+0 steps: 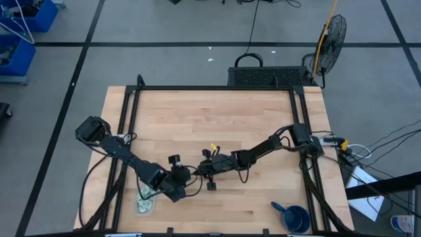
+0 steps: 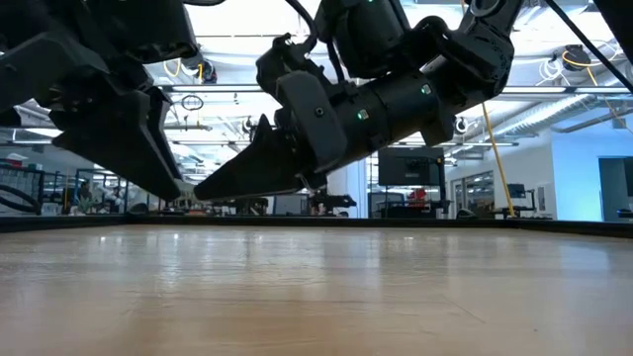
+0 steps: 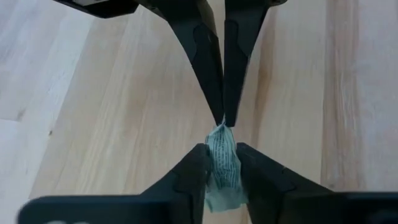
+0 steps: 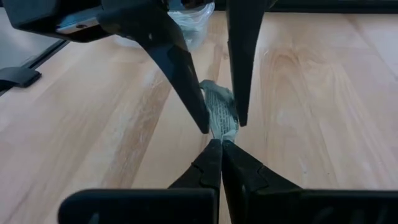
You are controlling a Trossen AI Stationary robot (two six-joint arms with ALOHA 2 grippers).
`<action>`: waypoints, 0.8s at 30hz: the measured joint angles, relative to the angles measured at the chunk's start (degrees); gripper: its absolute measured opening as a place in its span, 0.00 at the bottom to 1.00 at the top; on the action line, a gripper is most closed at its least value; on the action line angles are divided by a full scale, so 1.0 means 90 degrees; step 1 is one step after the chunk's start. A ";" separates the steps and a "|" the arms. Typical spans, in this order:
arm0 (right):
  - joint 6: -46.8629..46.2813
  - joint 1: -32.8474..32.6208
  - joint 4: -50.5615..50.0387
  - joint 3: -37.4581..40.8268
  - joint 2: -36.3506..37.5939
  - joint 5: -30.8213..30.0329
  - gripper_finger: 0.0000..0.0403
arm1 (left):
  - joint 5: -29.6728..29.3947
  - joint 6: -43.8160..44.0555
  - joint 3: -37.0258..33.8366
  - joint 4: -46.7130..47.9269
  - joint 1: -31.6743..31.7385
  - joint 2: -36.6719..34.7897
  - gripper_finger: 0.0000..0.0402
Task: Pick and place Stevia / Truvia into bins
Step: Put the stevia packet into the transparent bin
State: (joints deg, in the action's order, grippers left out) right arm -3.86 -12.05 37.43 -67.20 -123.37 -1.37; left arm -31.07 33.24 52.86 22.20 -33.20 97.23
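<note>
One pale green and white sachet (image 3: 222, 163) hangs in the air between both grippers, left of the table's middle and near the front. My left gripper (image 3: 222, 149) comes from the table's left and is shut on it. My right gripper (image 4: 221, 144) comes from the right and is shut on one end. In the high view they meet tip to tip, left gripper (image 1: 184, 184), right gripper (image 1: 199, 172). The clear bin (image 1: 146, 201) stands just left of them with several sachets inside. My left gripper has the sachet between its two fingers, which lie against its two long sides (image 3: 214, 171) about midway along. The fingers slant down from the table's left. The sachet is curled and clear of the table. My right gripper pinches the sachet's end (image 4: 219, 134) between its two fingertips, only at their free ends. The fingers (image 3: 211, 74) come nearly level from the table's right and lie along the sachet. The rest of the sachet sticks out beyond the tips into my left gripper.
A dark blue cup (image 1: 296, 217) with a handle stands at the front right. The bin (image 4: 186, 18) shows just behind my left gripper's fingers in the right wrist view. Bare wood lies around the grippers and toward the far edge.
</note>
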 joint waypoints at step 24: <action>0.0555 0.0009 -0.0506 -0.0002 0.0012 -0.0049 0.35 | 0.0748 0.0136 0.0002 0.0739 0.0011 -0.0092 0.02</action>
State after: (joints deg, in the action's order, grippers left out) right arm 1.14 -11.98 32.88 -67.22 -123.26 -1.80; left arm -24.34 34.46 52.88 28.85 -33.10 96.40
